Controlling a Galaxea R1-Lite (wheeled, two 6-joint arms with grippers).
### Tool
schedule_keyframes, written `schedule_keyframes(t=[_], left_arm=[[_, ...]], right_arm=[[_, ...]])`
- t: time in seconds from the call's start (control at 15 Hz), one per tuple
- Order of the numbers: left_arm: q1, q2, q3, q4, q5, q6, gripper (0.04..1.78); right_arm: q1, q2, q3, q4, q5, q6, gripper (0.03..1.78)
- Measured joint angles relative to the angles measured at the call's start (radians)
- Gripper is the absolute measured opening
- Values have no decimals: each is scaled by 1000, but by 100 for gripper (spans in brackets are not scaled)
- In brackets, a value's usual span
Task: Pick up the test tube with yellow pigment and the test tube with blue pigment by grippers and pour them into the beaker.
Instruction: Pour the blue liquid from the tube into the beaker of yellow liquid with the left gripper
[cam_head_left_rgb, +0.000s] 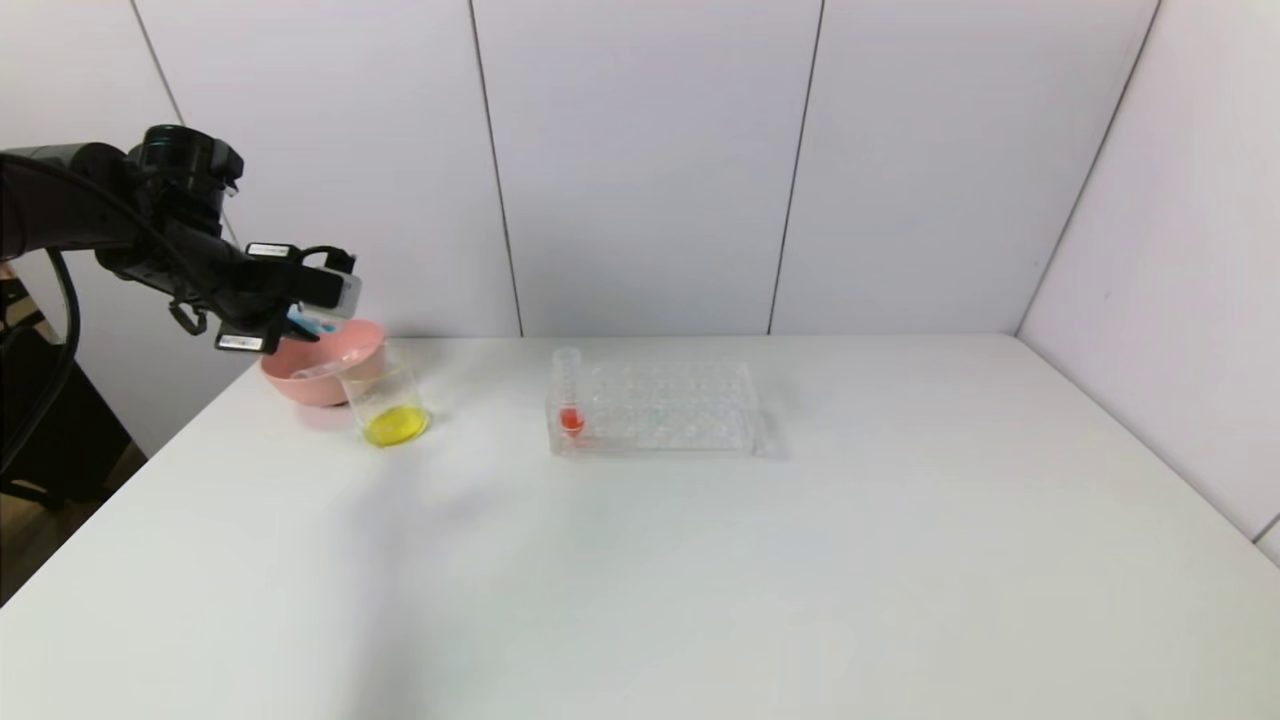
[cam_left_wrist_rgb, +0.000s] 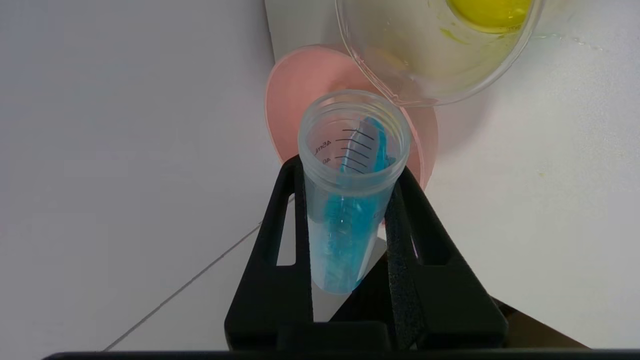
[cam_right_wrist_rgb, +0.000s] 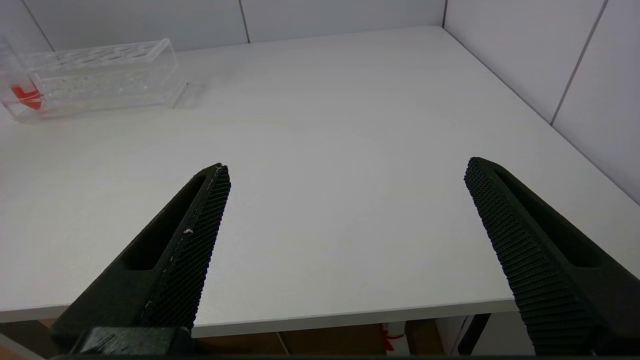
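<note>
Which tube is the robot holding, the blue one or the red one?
The blue one: the left gripper is clamped on it by the beaker. The red tube stands in the rack.

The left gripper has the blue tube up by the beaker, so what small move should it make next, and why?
Probably shift the left gripper toward the beaker before tipping further. It holds the blue tube tilted, but the tube's mouth sits over the pink bowl, beside the beaker's rim. The beaker already holds yellow liquid.
</note>
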Motion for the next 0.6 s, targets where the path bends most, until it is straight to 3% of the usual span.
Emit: schedule_keyframes(t=[0.6], left_arm=[[-20,-1,0,-3,45,16,44]], right_arm=[[0,0,0,0,0,0,171]])
